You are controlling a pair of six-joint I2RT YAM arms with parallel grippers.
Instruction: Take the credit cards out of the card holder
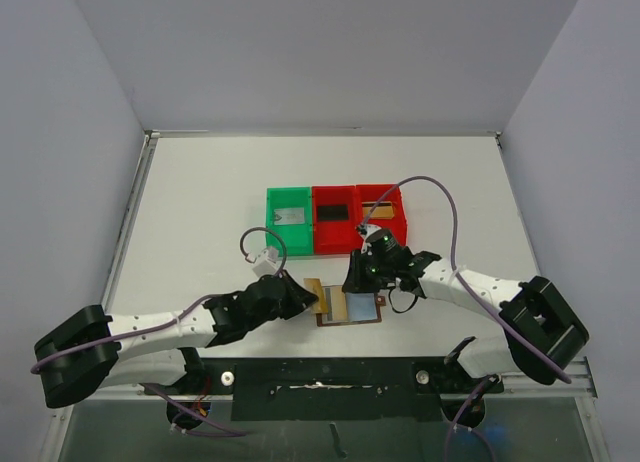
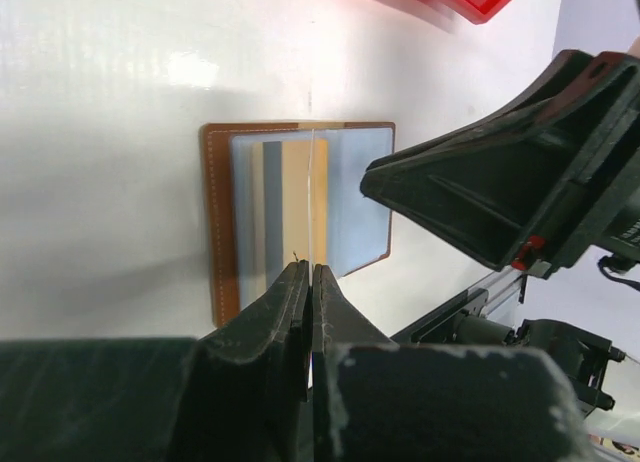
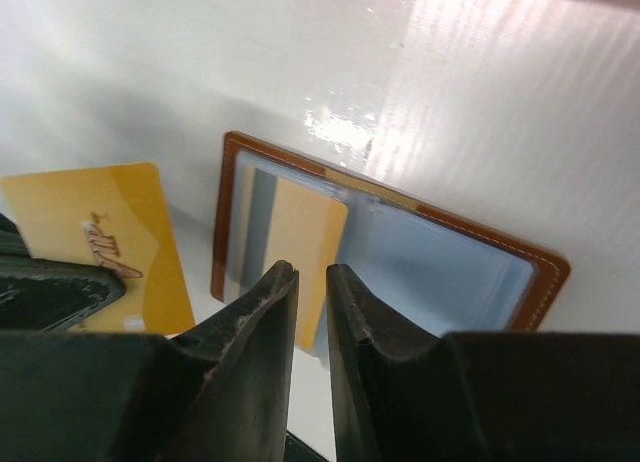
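The brown leather card holder [image 1: 365,319] lies open on the white table between my arms, pale blue-grey inside. A tan card [image 3: 305,242] still sits in its left pocket, also visible in the left wrist view [image 2: 295,197]. My left gripper [image 1: 303,300] is shut on a gold credit card [image 1: 314,295], held just left of the holder. That card shows flat in the right wrist view [image 3: 100,242] and edge-on in the left wrist view [image 2: 313,202]. My right gripper [image 3: 312,270] hovers over the holder's far edge, jaws a narrow gap apart with nothing between them.
Beyond the holder stand three bins in a row: a green bin [image 1: 290,220] with a grey card-like thing, a red bin [image 1: 335,220] with a dark one, and a second red bin [image 1: 382,214]. The right arm [image 2: 500,182] is close to my left gripper.
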